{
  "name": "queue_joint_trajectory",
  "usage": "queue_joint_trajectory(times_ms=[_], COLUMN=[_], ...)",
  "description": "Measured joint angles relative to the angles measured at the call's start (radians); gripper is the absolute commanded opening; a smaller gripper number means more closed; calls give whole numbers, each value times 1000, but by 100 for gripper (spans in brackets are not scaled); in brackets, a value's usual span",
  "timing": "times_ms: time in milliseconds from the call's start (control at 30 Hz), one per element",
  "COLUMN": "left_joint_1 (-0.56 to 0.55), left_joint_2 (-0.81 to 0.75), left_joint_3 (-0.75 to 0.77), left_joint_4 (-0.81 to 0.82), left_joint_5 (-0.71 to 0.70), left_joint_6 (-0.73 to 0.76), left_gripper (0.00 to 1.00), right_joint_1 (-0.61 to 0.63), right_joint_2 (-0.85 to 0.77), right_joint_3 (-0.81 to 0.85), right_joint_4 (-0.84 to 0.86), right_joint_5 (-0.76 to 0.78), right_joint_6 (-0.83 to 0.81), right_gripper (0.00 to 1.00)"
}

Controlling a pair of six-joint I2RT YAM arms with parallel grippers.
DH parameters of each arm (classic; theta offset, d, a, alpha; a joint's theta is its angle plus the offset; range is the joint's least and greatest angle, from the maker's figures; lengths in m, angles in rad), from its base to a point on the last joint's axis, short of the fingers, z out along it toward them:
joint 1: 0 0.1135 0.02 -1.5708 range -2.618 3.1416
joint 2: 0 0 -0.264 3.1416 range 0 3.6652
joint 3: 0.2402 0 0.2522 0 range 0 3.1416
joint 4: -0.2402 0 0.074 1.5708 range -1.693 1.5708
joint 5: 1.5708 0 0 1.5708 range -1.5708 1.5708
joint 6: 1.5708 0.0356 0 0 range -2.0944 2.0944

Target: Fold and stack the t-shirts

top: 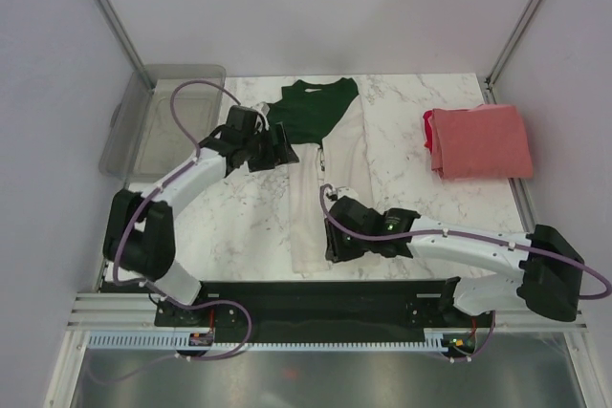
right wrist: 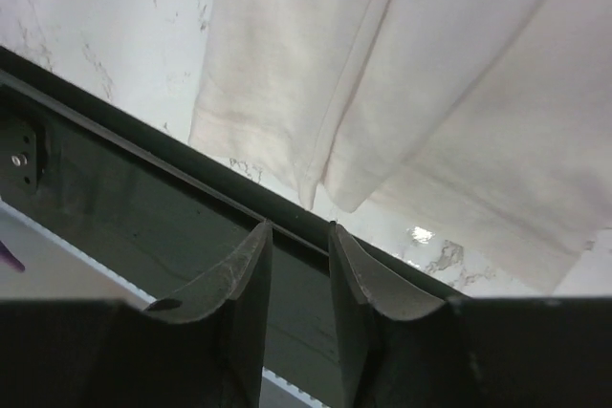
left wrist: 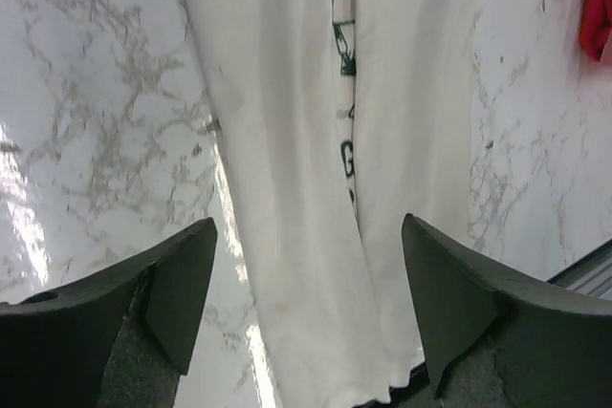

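Cream shirt [top: 314, 207] beneath spread left claw [left wrist: 306, 236], hem just ahead of right claw [right wrist: 298, 228]

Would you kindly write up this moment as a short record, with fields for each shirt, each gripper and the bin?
cream-white shirt: folded lengthwise into a long strip, mid-table, green sleeves at the far end
coral-red shirt: folded, far right of the table
left gripper: open, above the strip, holding nothing
right gripper: slightly open, empty, by the strip's near hem
grey bin: far left, apart from both shirts
stack: not yet made
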Motion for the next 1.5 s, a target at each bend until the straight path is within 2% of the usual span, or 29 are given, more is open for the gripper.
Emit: queue_joint_trajectory(times_ms=[267,567,800,1067,1367,1467,1500], left_joint_1=[-64,-307,-330,-378,-444,-451,-454], left_joint_2=[-330,-508,-493,-454,-444,-444,-444], left_joint_3=[-315,-589,-682,-705,-743,-749,-750], left_joint_4=[-1,10,85,151,171,174,174], left_joint_5=[-21,-48,-48,-32,-31,-29,-29], left_joint_6=[-27,-179,-262,-318,-377,-389,-392], left_gripper=[85,76,64,62,52,45,40], right_joint_1=[-184,-337,-373,-375,-375,-375,-375], right_joint_2=[-110,-250,-249,-219,-221,-221,-221], right_joint_3=[-66,-205,-227,-315,-360,-364,-365], right_joint_4=[-44,-109,-109,-57,-6,5,5], right_joint_5=[-3,27,47,-16,-76,-92,-94], right_joint_6=[-69,-91,-85,-76,-61,-61,-62], right_gripper=[42,40,40,39,38,32,26])
